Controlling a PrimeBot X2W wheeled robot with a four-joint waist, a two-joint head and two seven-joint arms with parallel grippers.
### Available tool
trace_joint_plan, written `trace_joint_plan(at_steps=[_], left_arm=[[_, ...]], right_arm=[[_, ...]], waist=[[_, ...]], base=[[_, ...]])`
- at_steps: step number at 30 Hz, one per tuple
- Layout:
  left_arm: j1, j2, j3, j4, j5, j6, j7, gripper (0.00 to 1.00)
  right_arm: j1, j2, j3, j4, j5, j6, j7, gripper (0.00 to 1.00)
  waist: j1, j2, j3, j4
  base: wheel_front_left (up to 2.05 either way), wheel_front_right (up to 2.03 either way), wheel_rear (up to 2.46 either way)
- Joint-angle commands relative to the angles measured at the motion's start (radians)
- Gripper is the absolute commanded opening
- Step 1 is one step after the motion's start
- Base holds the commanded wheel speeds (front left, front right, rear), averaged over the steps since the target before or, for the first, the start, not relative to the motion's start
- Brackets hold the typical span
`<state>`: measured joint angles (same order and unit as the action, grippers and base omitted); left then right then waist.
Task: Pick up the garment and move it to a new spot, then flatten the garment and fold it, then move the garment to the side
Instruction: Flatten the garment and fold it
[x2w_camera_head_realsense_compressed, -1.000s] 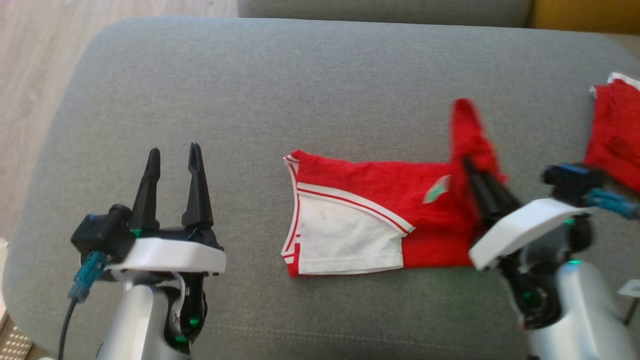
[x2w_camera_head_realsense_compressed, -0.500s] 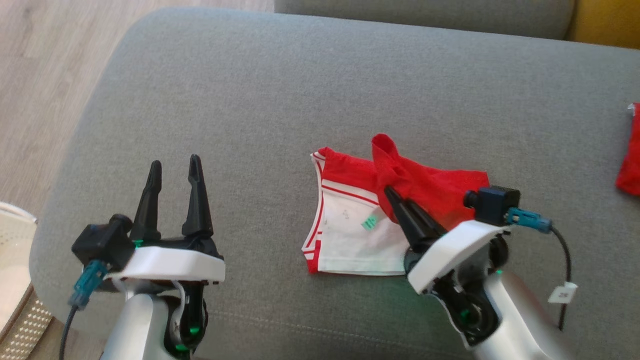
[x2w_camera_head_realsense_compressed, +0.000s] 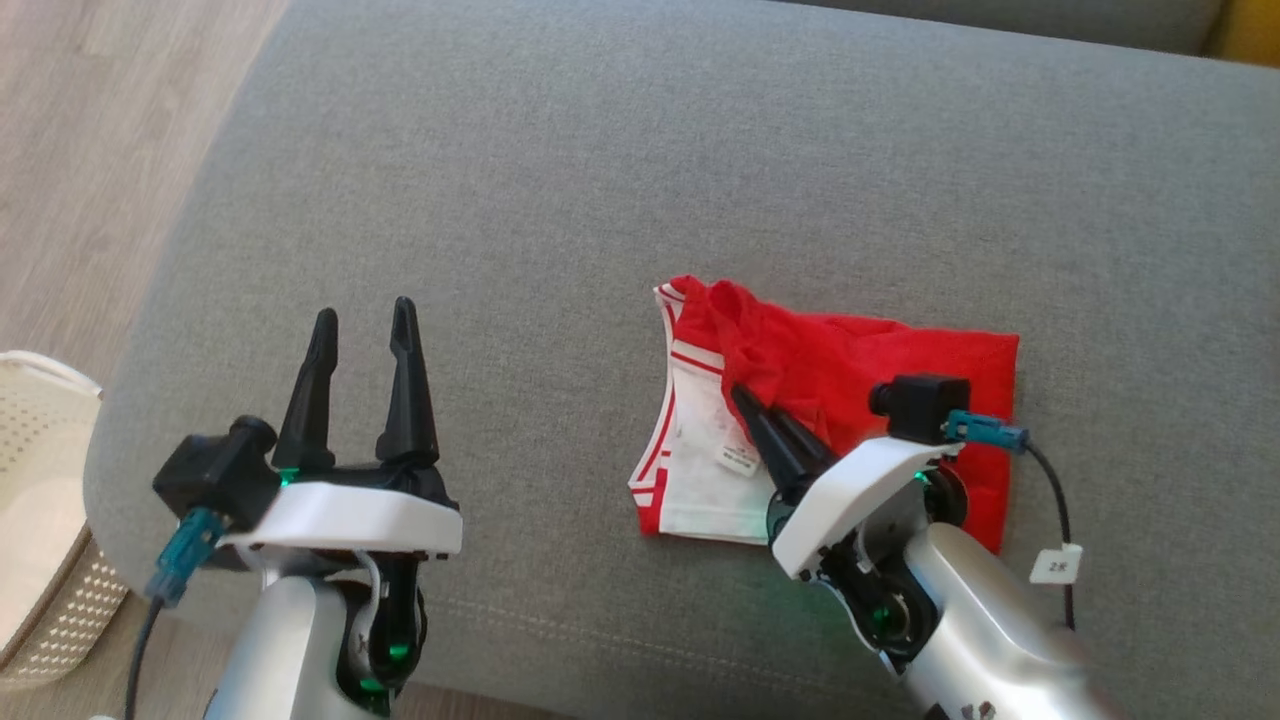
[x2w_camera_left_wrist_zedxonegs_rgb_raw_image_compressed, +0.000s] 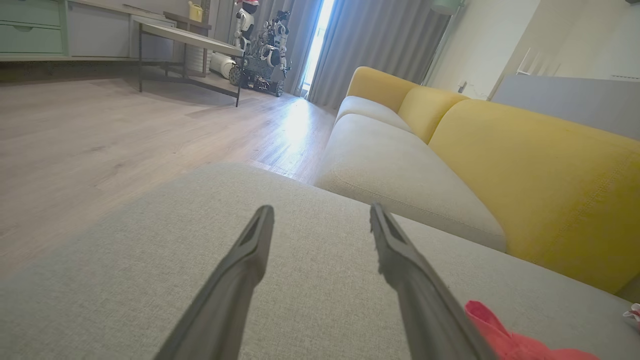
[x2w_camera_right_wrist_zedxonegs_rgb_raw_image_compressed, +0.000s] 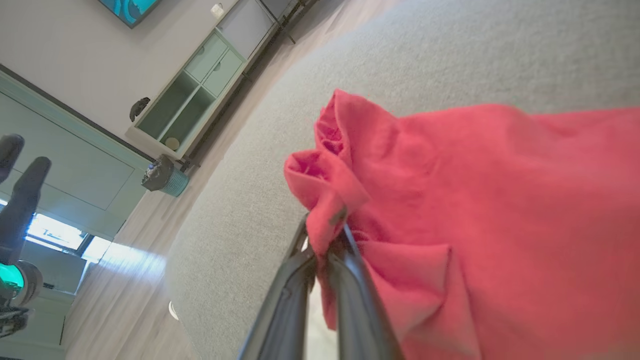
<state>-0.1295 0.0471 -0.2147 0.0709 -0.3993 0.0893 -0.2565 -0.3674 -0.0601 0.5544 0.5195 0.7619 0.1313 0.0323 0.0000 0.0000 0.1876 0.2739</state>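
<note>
1. Your right gripper (x2w_camera_head_realsense_compressed: 742, 398) is clamped on a bunched red fold of the garment (x2w_camera_head_realsense_compressed: 880, 350), probably to drag that flap toward 9 o'clock.
2. Garment lies on the grey cushion (x2w_camera_head_realsense_compressed: 600, 180), 3 o'clock of your left gripper (x2w_camera_head_realsense_compressed: 364, 312).
3. That one's spread wide, empty, parked clear.

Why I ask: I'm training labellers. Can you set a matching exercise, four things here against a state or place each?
Things:
1. left gripper
2. right gripper
3. garment
4. basket

States or places:
a. shut on a fold of the garment
b. beside the grey cushion, at the head view's left edge
c. open, holding nothing
d. lying on the grey cushion

Pairs: 1-c, 2-a, 3-d, 4-b.
</note>
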Motion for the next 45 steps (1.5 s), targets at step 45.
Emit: trace_joint_plan(at_steps=[45], left_arm=[[-0.014, 0.003, 0.037, -0.024, 0.053, -0.013, -0.005, 1.00]], right_arm=[[0.256, -0.047, -0.592, -0.493, -0.695, -0.001, -0.105, 1.00]], waist=[[0.0000, 0.0000, -0.057, -0.123]], base=[[0.00, 0.00, 0.00]])
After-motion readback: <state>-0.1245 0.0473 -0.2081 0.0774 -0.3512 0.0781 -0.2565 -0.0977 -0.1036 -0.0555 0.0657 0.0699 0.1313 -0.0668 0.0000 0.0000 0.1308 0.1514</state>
